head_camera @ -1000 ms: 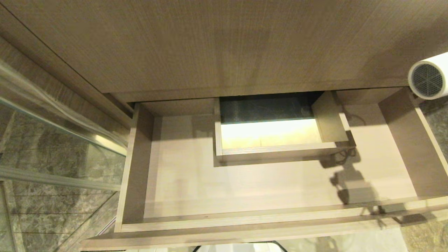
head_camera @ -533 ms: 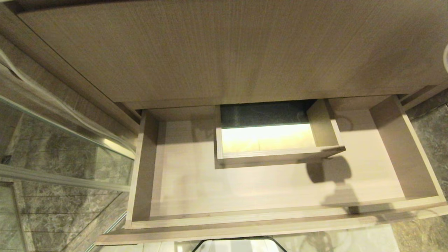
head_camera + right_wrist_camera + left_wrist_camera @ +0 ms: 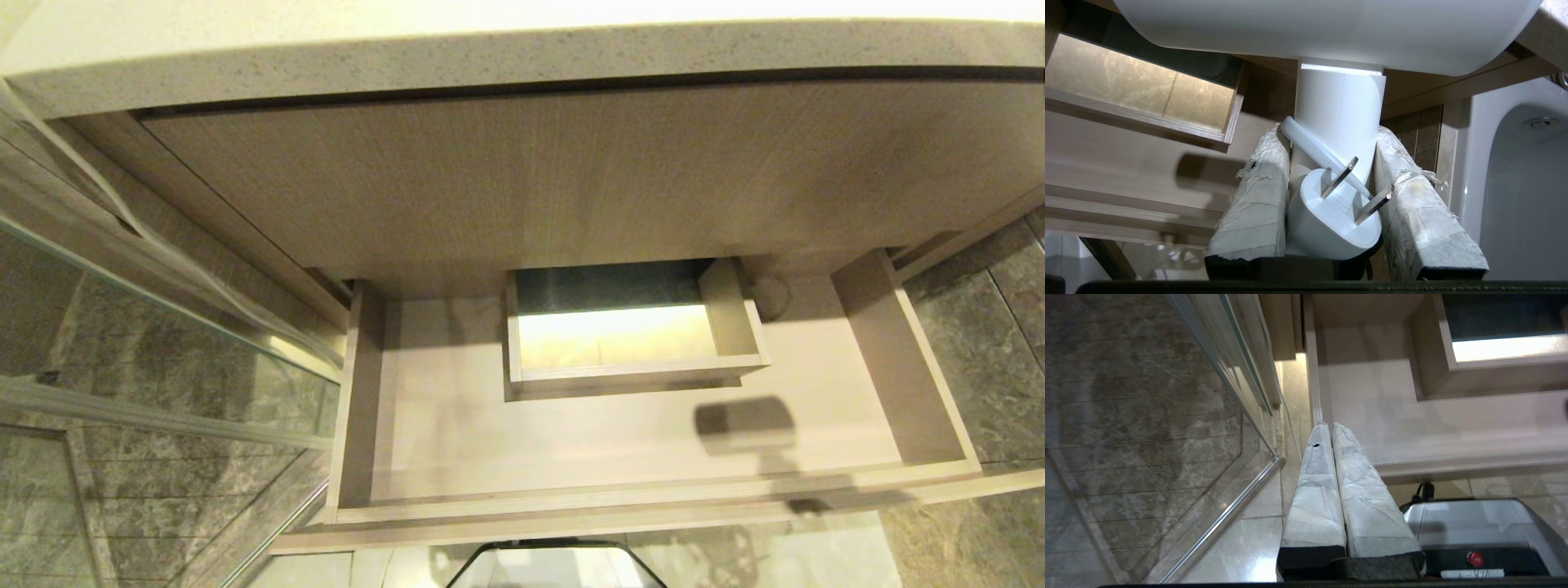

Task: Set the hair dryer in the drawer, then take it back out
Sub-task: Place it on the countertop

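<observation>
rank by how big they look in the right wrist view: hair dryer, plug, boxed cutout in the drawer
1. hair dryer, though it sits nearest the camera
2. boxed cutout
3. plug, clearly smaller than the cutout in apparent size

Your hair dryer (image 3: 1331, 32) left the head view's right edge; camera rose, countertop (image 3: 490, 57) edge now visible above drawer (image 3: 620, 498).

One drawer (image 3: 898, 359) stands open, with one boxed cutout (image 3: 633, 371) inside it. One hair dryer (image 3: 1339, 110) shows in the right wrist view, carrying one plug (image 3: 1331, 220) with two flat prongs (image 3: 1374, 208) and one cord (image 3: 1310, 143). Two grippers: left gripper (image 3: 1331, 430), right gripper (image 3: 1331, 134), each with two wrapped fingers. One countertop (image 3: 490, 57). Glass panels (image 3: 122, 343): two, perhaps; reflections blur the count.
</observation>
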Controlling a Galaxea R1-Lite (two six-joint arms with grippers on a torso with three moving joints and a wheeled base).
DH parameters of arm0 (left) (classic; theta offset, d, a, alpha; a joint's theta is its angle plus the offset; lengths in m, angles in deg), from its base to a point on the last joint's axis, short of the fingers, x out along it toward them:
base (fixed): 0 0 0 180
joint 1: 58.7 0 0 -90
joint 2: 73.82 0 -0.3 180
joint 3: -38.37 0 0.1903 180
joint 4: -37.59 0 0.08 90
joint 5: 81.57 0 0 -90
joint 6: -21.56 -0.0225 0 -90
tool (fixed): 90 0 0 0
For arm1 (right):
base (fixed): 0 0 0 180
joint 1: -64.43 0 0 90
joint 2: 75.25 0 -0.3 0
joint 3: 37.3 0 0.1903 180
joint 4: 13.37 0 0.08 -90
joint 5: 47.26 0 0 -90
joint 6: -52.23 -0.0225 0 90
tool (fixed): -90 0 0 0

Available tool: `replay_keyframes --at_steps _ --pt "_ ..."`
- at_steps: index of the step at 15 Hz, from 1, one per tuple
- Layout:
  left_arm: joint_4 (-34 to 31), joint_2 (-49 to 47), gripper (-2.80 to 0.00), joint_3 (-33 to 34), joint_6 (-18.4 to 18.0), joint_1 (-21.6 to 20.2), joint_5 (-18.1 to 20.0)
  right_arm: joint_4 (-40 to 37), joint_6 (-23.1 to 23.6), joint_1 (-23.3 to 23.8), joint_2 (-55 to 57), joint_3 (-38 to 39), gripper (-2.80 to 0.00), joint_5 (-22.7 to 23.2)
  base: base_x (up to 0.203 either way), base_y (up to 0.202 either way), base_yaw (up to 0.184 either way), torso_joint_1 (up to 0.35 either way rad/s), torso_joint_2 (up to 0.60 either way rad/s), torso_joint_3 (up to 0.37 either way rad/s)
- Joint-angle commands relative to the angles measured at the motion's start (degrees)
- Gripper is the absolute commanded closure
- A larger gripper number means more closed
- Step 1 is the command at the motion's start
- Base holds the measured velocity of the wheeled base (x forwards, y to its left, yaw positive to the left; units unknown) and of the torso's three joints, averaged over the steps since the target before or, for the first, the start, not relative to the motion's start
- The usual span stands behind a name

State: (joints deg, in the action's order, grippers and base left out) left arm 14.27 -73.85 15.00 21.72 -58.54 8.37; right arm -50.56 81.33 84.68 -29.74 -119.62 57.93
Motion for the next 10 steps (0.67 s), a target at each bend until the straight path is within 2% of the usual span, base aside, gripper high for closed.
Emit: replay_keyframes --at_steps 1,10 --pt "0.04 0.02 0.0 0.04 0.02 0.02 -0.03 -0.06 0.17 0.05 -0.95 0.15 0.0 0.1 0.0 0.0 0.0 0.388 -0.51 -0.242" --pt "0.04 0.02 0.0 0.0 0.02 0.02 -0.03 1.69 -0.1 0.47 -1.21 0.16 0.0 0.02 0.0 0.0 0.0 0.308 -0.55 -0.256"
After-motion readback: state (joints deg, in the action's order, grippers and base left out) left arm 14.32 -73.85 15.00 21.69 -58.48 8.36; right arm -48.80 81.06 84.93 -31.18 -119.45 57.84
